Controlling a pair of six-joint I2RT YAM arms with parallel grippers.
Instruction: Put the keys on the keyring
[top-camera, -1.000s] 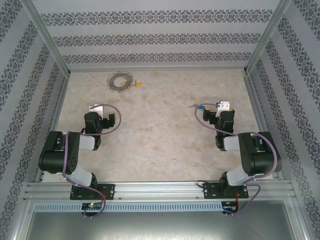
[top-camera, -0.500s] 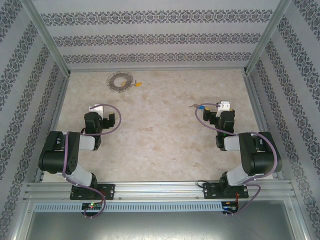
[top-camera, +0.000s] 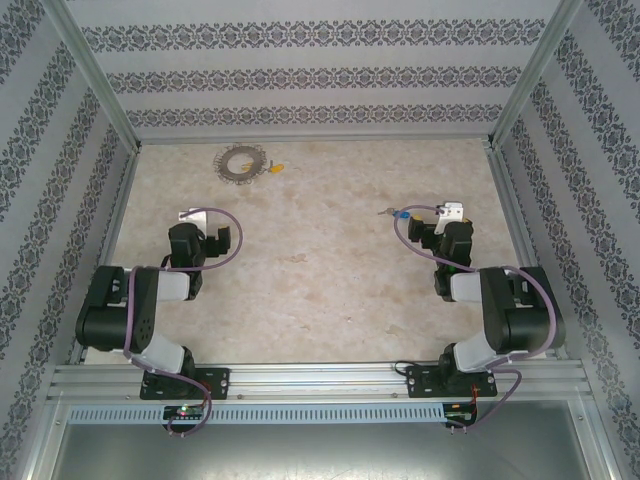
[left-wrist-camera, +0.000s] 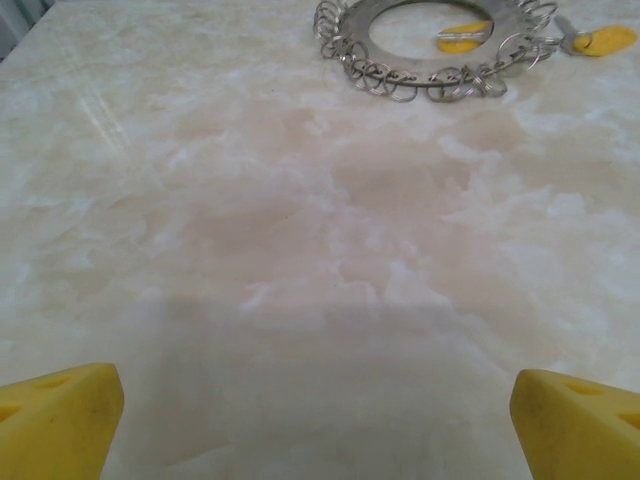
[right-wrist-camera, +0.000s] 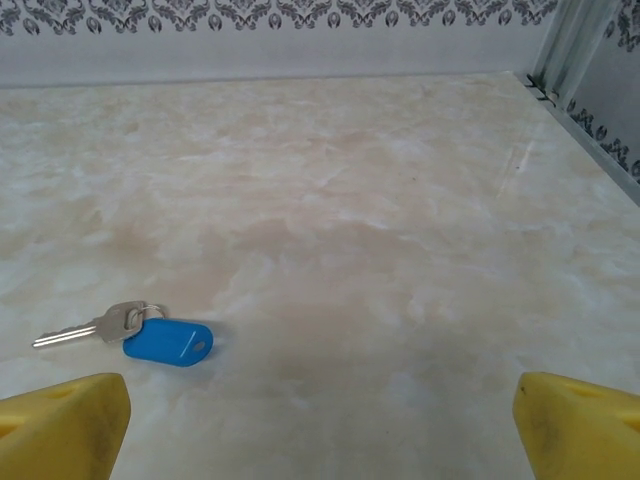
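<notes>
Very little is changing over the last second. The right arm is nudging its wrist a touch to the right, so the right tool is now sitting marginally further off the blue key. The left arm is barely settling at the base, and the left tool is staying where it was. The keys and the keyring aren't moving. My read is that we're still sitting at pre-grasp, with nothing picked and nothing threaded. Both tools are standing wide and carrying nothing. In the right wrist view the blue key is lying flat on the surface, blade pointing left. It's lying ahead of the right tool and off to its left side, not touching. In the left wrist view the keyring is lying well ahead of the left tool, right of centre. The yellow key is lying just beside the ring's right edge, blade reaching toward the loop fringe; I can't tell if it's touching or hooked. A second yellow piece is showing inside the ring's hole, and I can't tell what it is.
</notes>
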